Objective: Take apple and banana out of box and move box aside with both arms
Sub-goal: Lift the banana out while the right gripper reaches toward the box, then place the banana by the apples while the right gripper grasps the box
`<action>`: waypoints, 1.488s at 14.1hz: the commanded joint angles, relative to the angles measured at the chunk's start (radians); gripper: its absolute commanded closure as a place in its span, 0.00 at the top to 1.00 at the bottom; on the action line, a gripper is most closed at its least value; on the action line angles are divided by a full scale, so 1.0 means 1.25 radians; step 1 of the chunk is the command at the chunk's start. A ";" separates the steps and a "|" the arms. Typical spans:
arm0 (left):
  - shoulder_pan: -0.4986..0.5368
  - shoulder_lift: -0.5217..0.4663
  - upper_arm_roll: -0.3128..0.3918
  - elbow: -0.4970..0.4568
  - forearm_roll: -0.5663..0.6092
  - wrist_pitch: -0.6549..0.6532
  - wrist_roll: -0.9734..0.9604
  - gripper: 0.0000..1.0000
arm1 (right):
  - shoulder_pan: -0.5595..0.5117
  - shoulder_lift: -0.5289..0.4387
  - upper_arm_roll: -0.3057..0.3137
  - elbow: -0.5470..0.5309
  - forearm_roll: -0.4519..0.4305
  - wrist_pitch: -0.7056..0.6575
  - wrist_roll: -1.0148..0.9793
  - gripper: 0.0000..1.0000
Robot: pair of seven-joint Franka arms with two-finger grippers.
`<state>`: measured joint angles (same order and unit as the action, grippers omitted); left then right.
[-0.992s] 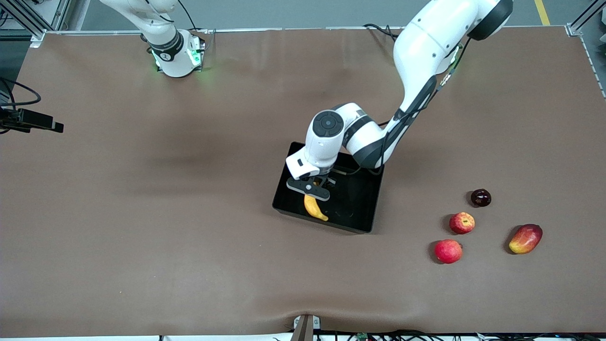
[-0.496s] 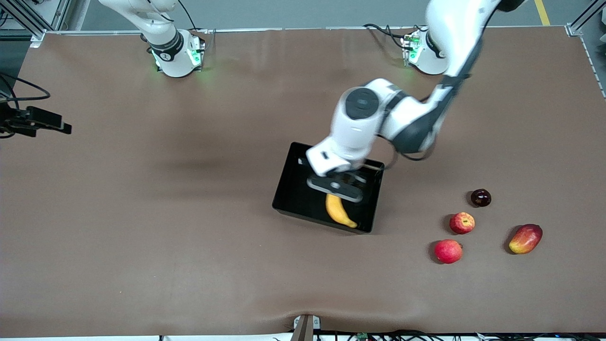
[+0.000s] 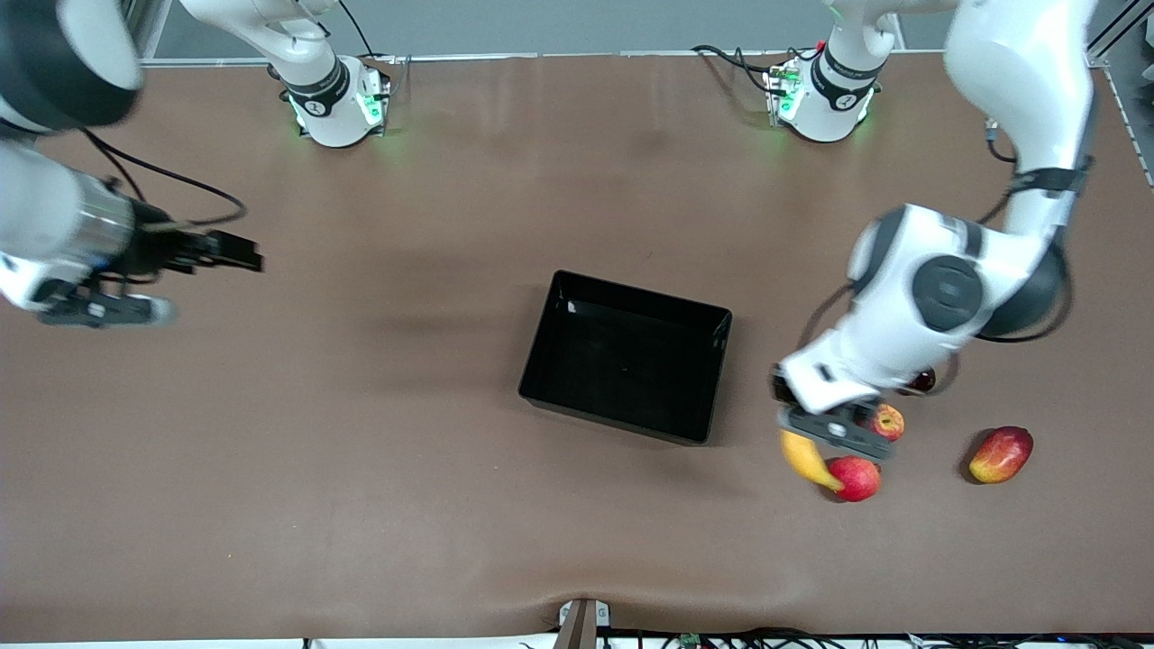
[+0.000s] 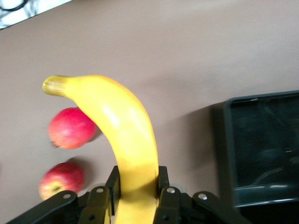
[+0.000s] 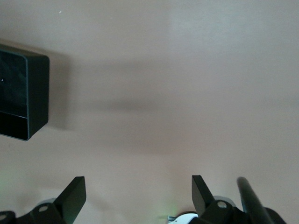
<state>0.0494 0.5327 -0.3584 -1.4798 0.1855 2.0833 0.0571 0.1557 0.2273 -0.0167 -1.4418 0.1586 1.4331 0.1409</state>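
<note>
the left gripper [image 3: 834, 433] is clamped tight on one end of the banana [image 3: 805, 458], holding it in the air over the table between the box [image 3: 626, 356] and the loose fruit at the left arm's end. the box sits mid-table with nothing visible in it. the apple [image 3: 887, 421] lies out on the table, half hidden under the left wrist, with a pink-red fruit [image 3: 856, 478] nearer the front camera right by the banana's free tip, a mango [image 3: 1001, 453] further toward that end, and a dark fruit [image 3: 923, 379] mostly covered by the arm. the right gripper [image 3: 95, 309] hangs with its fingers spread wide and nothing between them, moving in over bare table toward the box from the right arm's end. the risk, as i judge it: lowering the banana here could land it on the pink-red fruit and set that rolling, or the wrist could nudge the apple; a release from height might let the banana bounce back toward the box.
</note>
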 commanded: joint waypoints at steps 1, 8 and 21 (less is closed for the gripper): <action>0.072 0.020 -0.003 -0.004 -0.007 -0.005 0.128 0.00 | 0.035 0.056 -0.006 -0.016 0.037 0.050 0.022 1.00; 0.168 0.120 0.042 0.027 0.000 0.100 0.320 0.00 | 0.278 0.160 -0.008 -0.119 0.055 0.397 0.342 1.00; 0.174 0.262 0.103 0.030 0.000 0.288 0.367 0.08 | 0.453 0.374 -0.008 -0.106 0.045 0.687 0.528 0.17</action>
<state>0.2713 0.8455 -0.2393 -1.4634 0.1855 2.4270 0.4985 0.7152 0.6831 -0.0146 -1.5939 0.2172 2.2971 0.7815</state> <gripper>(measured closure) 0.652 0.189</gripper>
